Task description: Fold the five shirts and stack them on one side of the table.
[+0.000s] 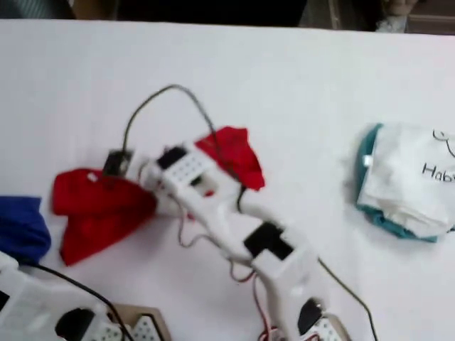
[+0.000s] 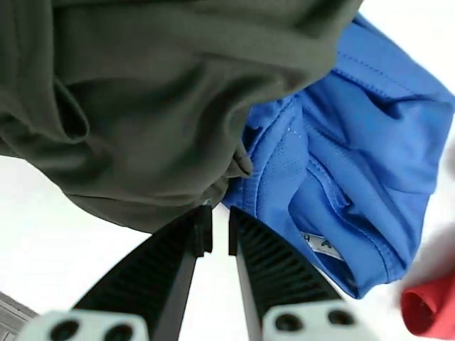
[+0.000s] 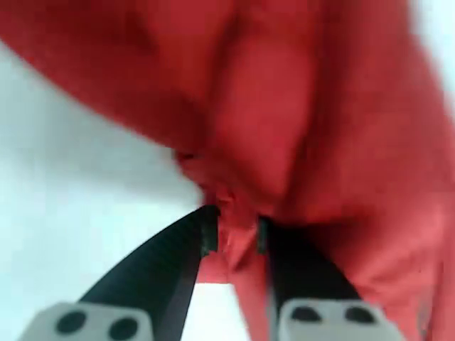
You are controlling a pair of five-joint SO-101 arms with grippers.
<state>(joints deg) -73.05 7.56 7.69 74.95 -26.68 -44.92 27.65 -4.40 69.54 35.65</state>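
**While the Right Pincer Gripped Red Cloth, Two Shirts Lay Stacked**

Because the shirts had to be folded one at a time, the crumpled red fabric shirt (image 1: 99, 209) lay alone toward the left-middle of the white table (image 1: 284, 78), with the right arm stretched over it from the near edge. The right gripper (image 3: 233, 227) was clenched on a bunched ridge of that red cloth. Its black ribbed jaws were drawn close, with only the fabric's thickness between them. By my judgement, this hold would let the arm lift or drag one part across to make a fold.

At the table's right side a folded white shirt with dark lettering (image 1: 409, 174) rested on a folded teal shirt (image 1: 368, 153), so that side seemed chosen for the stack.

At the near left, a rumpled blue mesh shirt (image 2: 370, 163) lay touching a heaped dark olive shirt (image 2: 156, 92), both unfolded and probably waiting their turn. The left gripper (image 2: 220, 231) sat with its tips at the olive cloth's edge and its jaws nearly together, a thin slit showing between them. Whether they had caught any fabric was hard to tell from that angle; it looked more like contact than a grip.
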